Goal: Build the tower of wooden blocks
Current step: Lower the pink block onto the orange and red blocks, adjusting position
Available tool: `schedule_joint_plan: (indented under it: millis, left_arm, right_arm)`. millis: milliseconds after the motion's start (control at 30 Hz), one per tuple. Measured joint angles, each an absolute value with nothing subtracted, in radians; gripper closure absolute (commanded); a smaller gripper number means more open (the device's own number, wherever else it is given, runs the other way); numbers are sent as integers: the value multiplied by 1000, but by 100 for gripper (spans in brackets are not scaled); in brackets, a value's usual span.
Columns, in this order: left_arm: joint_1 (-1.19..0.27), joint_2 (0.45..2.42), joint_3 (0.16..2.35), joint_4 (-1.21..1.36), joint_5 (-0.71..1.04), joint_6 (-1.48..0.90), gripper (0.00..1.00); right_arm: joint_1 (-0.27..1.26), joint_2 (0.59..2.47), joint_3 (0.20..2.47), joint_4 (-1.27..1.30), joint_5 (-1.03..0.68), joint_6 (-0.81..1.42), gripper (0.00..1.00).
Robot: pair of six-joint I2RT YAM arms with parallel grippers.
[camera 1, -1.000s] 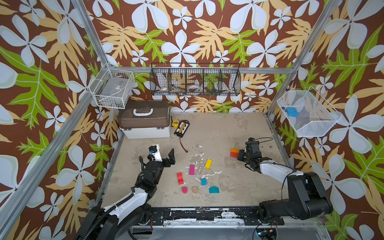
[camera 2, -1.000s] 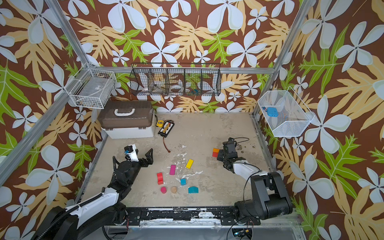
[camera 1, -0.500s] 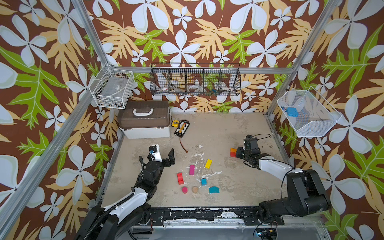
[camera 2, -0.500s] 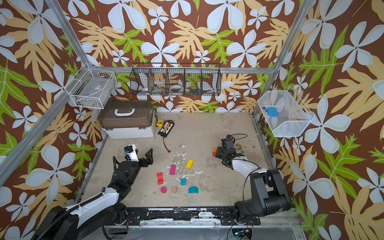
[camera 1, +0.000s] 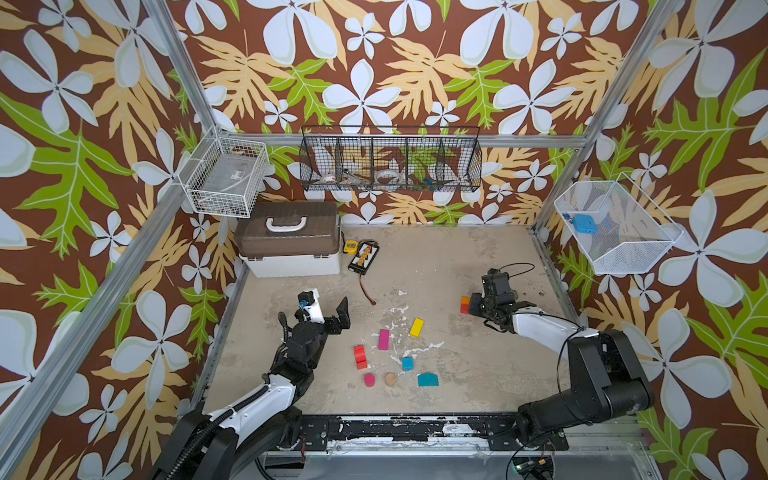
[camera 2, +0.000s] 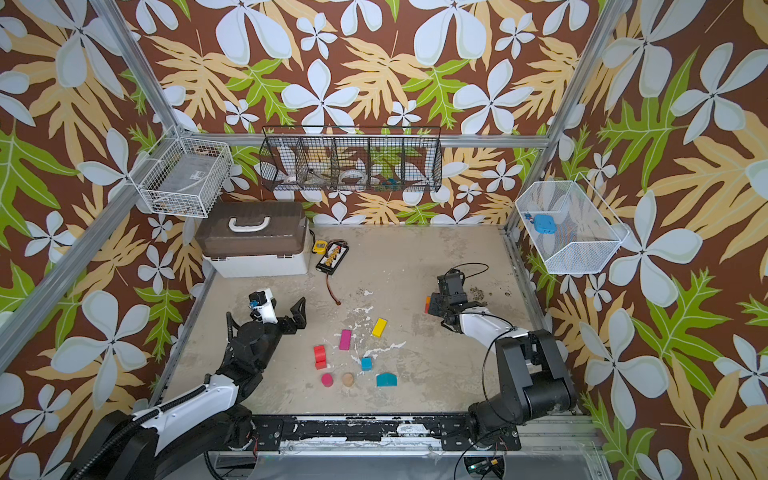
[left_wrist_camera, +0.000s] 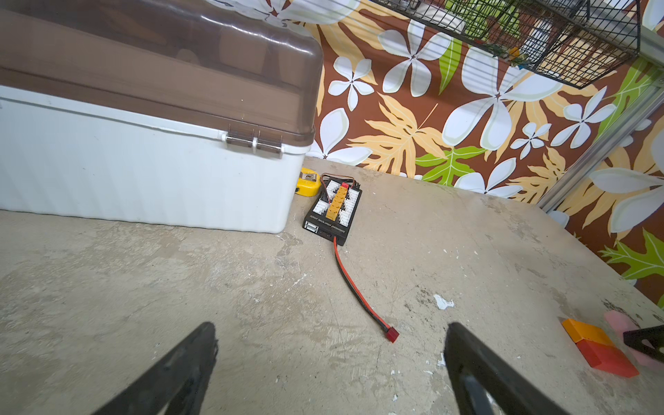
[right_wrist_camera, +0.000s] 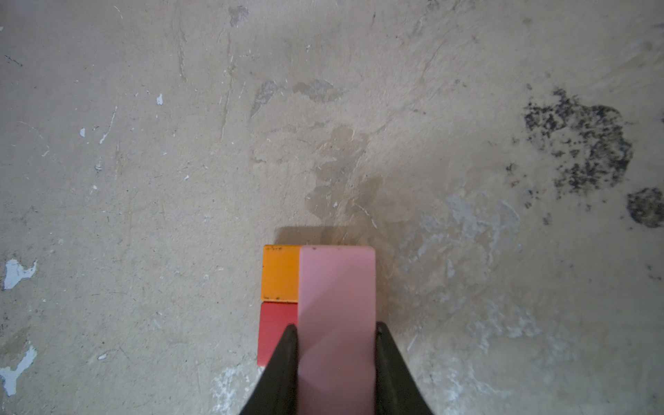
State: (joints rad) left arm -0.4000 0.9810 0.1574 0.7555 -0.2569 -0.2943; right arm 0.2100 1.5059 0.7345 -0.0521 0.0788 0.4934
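Brown-lidded box [camera 1: 286, 239] near black charging board [camera 1: 364, 258]

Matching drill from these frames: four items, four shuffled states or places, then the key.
1 pink block
2 teal house block
3 left gripper
4 orange block

a open, empty
b side by side with red block
c clamped in right gripper
d beside tan cylinder, apart

Pairs: 1-c, 2-d, 3-a, 4-b
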Motion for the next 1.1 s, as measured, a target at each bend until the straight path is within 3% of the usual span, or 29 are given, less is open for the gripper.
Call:
schedule_joint_plan:
  millis: [267,667,1100]
  left_arm:
    - [-400,982,157,756,-257,-294,0]
    - [-400,990,164,756,-257,-294,0]
    - [-400,990,165,756,-258,-294,0]
  right_arm:
    - [216,1547,754,-57,79,490,73]
    - [221,1560,761,-75,86,490,59]
    - [221,1585,774,-83,96,490,61]
